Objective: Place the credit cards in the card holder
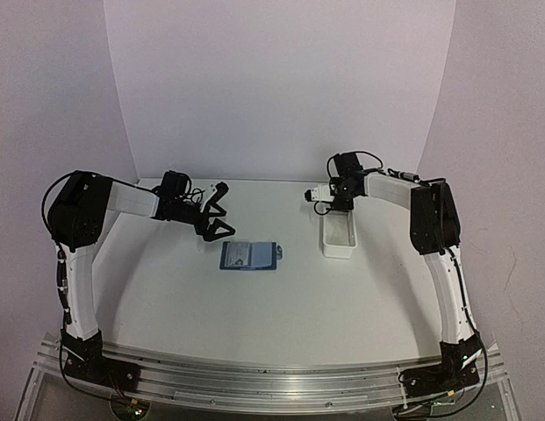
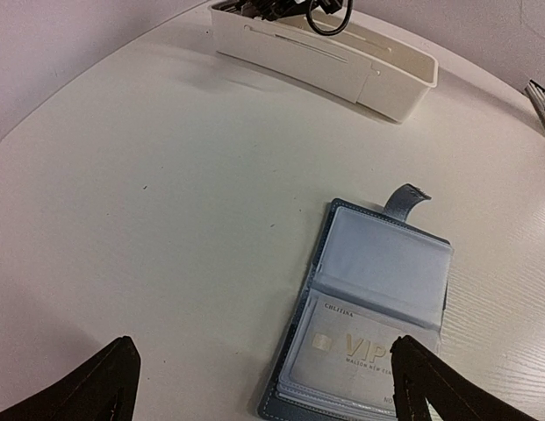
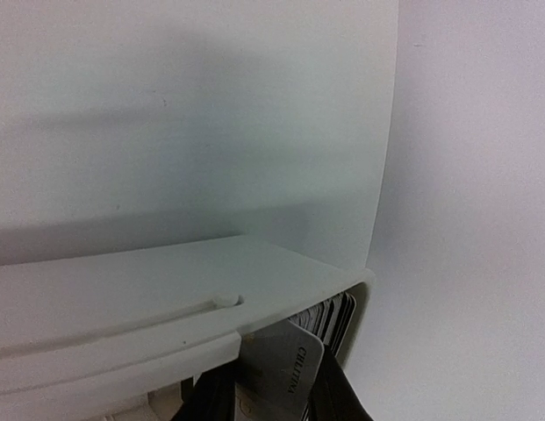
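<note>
The dark-blue card holder (image 1: 249, 256) lies open on the table; in the left wrist view (image 2: 370, 303) its clear sleeves show, one holding a grey VIP card (image 2: 355, 346), with the snap tab (image 2: 408, 197) pointing away. My left gripper (image 1: 215, 224) is open and empty, just left of and behind the holder; it also shows in the left wrist view (image 2: 268, 395). My right gripper (image 1: 340, 209) is at the far end of the white tray (image 1: 339, 239). In the right wrist view it (image 3: 272, 403) is closing around a grey credit card (image 3: 285, 364), raised beside a stack of cards (image 3: 335, 314).
The long white tray stands right of the holder, its wall (image 3: 167, 298) close to my right fingers (image 3: 338, 395). White walls enclose the table at the back and sides. Bare table lies between the holder and the near edge.
</note>
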